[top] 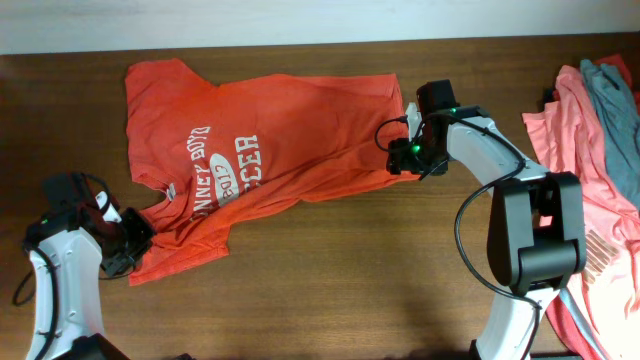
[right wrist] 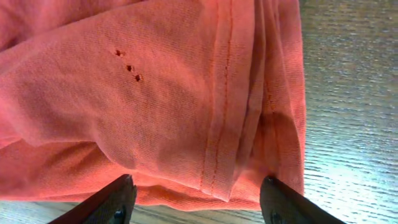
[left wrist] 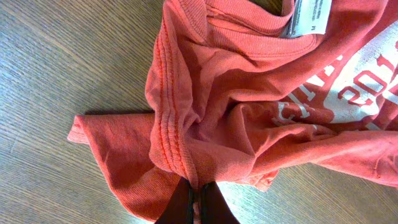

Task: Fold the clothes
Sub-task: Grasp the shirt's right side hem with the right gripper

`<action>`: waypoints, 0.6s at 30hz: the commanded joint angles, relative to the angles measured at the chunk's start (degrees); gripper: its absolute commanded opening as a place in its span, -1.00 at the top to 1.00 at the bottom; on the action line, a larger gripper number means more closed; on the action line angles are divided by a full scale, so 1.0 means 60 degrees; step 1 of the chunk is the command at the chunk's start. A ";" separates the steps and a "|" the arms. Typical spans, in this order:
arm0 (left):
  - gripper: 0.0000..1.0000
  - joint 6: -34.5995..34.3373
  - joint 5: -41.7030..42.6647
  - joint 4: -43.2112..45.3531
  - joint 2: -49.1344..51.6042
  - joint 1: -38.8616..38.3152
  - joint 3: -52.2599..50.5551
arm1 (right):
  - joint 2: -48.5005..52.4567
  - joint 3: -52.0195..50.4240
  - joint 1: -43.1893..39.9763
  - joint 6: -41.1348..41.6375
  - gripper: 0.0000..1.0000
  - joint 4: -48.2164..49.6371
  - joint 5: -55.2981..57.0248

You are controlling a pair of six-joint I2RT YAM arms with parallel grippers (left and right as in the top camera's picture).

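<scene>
Left gripper is pinching a fold of the orange T-shirt; right gripper is straddling its hem, jaws standing wide.

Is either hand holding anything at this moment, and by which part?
The left hand pinches the orange T-shirt at a bunched fold along a stitched seam near the collar. The right hand is open around the hem, gripping nothing.

A brown wooden table with a pale strip behind.
</scene>
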 commanded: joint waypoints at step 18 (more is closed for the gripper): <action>1.00 0.0047 0.0073 0.0025 0.0040 -0.0047 0.0051 | 0.0659 0.0182 -0.0208 0.0120 -0.15 0.0062 -0.0375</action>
